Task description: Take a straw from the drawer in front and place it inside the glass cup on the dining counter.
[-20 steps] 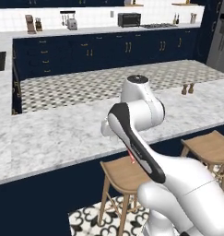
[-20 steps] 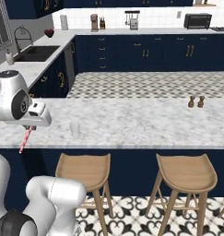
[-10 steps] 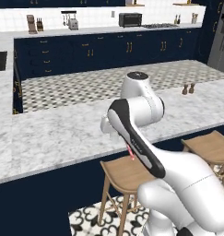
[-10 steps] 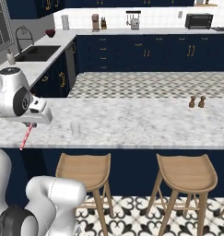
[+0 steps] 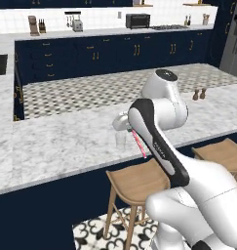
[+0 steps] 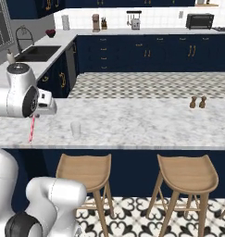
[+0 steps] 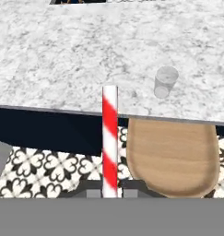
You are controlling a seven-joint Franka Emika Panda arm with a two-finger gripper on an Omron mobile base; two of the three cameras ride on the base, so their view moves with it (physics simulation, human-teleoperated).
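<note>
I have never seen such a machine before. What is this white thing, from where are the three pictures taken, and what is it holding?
It is a white robot arm in a simulated kitchen. Two pictures come from cameras on its base, behind it to the left and right. The third comes from a camera on its hand. Its pincer is shut on a red-and-white striped straw that hangs down at the near edge of the dining counter. On that marble counter stand a small clear glass cup and, farther off, two small brown shakers. Wooden stools stand below.
</note>
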